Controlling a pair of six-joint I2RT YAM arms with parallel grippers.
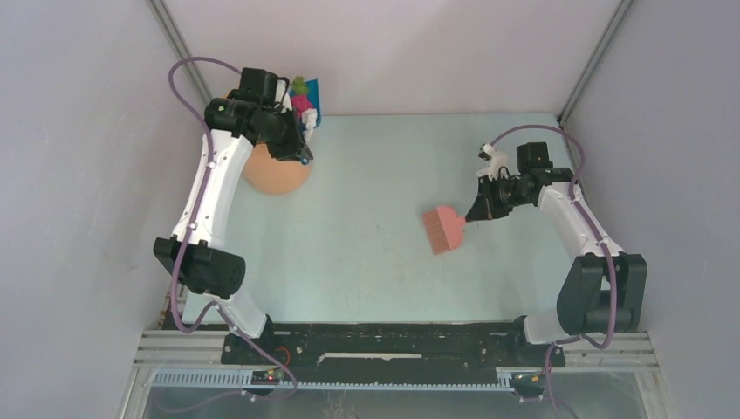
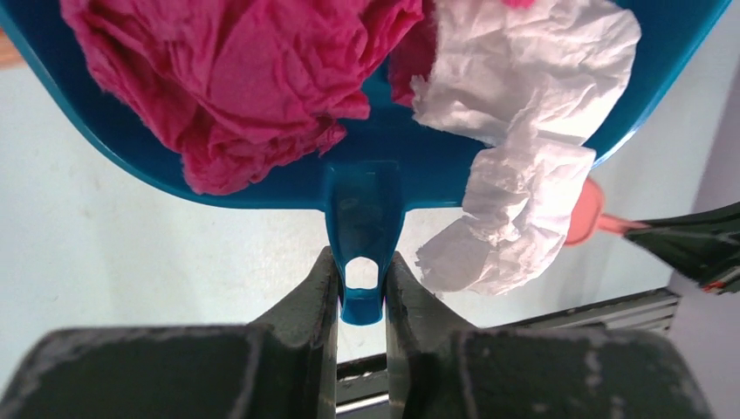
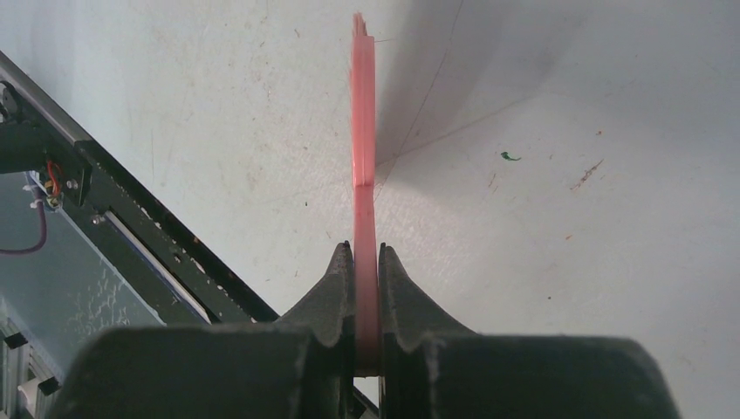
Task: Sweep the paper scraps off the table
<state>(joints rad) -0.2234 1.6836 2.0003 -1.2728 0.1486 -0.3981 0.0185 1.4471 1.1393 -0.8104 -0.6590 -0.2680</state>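
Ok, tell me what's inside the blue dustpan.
Crumpled magenta paper and white paper fill the dustpan, the white piece hanging over its rim; the top view also shows a green scrap. Anything lying under those wads is covered.

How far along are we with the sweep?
Done: the paper scraps sit in the blue dustpan, a white one overhangs its rim; the table shows none from above. In hand: the left hand grips the dustpan's handle, the right hand the pink brush. Left: emptying the dustpan, probably.
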